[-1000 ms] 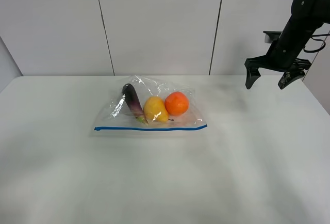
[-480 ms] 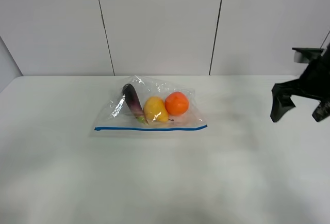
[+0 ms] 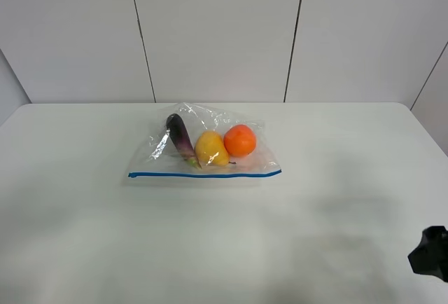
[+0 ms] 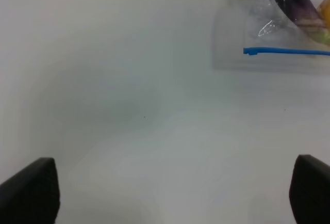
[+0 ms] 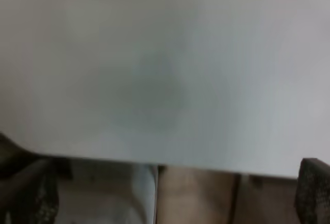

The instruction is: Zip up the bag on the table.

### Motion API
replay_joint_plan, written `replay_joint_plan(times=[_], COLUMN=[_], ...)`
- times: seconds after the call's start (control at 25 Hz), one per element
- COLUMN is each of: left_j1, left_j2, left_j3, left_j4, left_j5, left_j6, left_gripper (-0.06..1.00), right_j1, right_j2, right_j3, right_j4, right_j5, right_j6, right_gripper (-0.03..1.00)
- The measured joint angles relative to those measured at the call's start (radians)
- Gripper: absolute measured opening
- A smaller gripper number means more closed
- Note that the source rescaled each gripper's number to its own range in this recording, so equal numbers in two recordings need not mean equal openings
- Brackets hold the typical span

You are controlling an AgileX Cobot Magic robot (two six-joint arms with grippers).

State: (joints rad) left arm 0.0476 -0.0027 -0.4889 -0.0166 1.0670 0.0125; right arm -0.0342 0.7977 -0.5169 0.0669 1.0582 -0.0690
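I see the bag lying flat toward the far middle of the table, its blue zipper strip along the near edge. Through the plastic show a purple eggplant, a yellow fruit and an orange, side by side. My left gripper hangs above bare tabletop with its two fingertips wide apart and nothing between them; the bag's zipper end sits well off from it. My right gripper is over the table's edge, fingertips likewise spread and empty. From the high camera only a dark bit of the right arm shows at the near right corner.
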Motion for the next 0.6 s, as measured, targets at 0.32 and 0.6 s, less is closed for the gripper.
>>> replay_joint_plan(times=[0.32,0.6], left_j1=[0.000,0.000], left_j2=[0.000,0.000], left_j3=[0.000,0.000], left_j4=[0.000,0.000], left_j5=[0.000,0.000], left_j6=[0.000,0.000], left_gripper=[1.00,1.00], right_j1=[0.000,0.000], right_j2=[-0.567,-0.782], right_j3=[0.023,0.028], right_j4=[0.002,0.000], right_j5=[-0.043,-0.043], right_j6=[0.000,0.000], right_gripper=[1.00,1.00])
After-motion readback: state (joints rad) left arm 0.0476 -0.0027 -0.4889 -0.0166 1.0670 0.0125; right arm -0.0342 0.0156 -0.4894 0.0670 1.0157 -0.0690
